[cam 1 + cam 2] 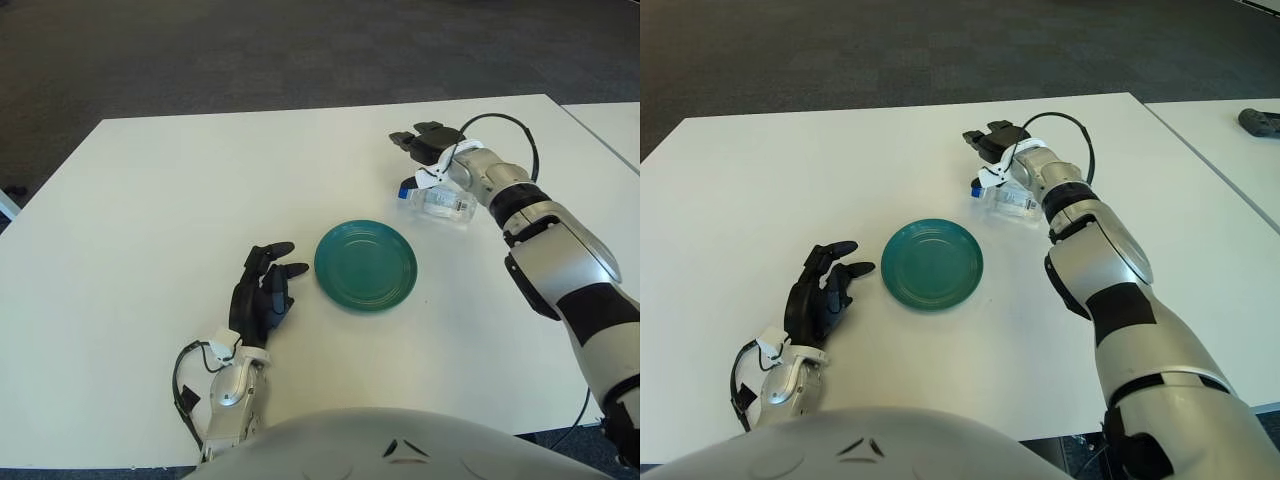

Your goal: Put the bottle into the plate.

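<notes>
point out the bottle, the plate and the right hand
bottle (440,203), left eye view, clear body lying on its side
plate (366,264), left eye view, centre of the green dish
right hand (430,142), left eye view, dark fingers beyond the bottle

White table (140,260) under everything; dark carpeted floor (250,50) beyond; second white table (1230,150) with dark object (1260,122) at far right.
</notes>
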Available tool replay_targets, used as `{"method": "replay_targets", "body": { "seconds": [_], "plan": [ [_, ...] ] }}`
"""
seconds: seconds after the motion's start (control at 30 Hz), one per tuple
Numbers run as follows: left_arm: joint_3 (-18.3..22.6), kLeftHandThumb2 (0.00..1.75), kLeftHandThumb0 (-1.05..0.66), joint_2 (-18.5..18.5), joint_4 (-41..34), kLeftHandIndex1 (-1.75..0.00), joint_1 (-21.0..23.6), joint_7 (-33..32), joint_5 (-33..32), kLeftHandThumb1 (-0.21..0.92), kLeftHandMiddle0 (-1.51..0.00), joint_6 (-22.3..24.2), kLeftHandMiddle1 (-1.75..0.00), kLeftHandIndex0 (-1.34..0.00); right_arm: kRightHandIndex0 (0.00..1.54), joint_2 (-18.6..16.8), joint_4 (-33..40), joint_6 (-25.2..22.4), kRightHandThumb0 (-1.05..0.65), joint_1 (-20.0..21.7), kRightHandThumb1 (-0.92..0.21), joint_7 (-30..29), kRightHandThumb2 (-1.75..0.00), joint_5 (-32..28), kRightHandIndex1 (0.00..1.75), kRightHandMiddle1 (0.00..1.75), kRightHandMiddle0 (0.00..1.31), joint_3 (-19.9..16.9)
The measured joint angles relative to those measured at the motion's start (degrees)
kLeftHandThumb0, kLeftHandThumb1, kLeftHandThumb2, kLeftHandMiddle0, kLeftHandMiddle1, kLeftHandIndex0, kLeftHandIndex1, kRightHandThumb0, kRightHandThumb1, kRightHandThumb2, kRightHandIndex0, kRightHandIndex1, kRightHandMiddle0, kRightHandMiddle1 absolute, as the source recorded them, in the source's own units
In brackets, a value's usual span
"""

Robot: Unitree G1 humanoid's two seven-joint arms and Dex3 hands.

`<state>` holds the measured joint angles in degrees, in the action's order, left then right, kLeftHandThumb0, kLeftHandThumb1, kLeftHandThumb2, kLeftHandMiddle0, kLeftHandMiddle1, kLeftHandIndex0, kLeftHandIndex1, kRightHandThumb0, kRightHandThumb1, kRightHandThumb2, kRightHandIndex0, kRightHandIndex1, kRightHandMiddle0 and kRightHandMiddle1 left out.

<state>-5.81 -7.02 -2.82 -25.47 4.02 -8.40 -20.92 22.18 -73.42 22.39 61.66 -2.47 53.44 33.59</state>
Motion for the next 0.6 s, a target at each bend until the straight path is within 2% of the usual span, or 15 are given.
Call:
{"method": "replay_targets", "body": {
  "seconds": [0.27,0.6],
  "plan": [
    [0.3,0.67,-0.83,0.18,-0.37,-1.19,-0.6,1.28,-1.96,0.92,-0.57,-0.01,-1.11,-0.3,0.0,3.56,0.27,0.56,-1.05,-0.34,-0.92,0.04,-0.62,-2.9,0.0,0.0,0.0,-0.44],
    [0.95,0.68,-0.83,0.81,-0.67,-1.18,-1.14,2.81,-2.62,0.92,-0.57,-0.37,-1.11,-0.3,0.0,4.62,2.07,1.45,-1.05,-2.45,-0.92,0.04,-0.62,-4.61,0.0,0.0,0.0,-0.41]
  ]
}}
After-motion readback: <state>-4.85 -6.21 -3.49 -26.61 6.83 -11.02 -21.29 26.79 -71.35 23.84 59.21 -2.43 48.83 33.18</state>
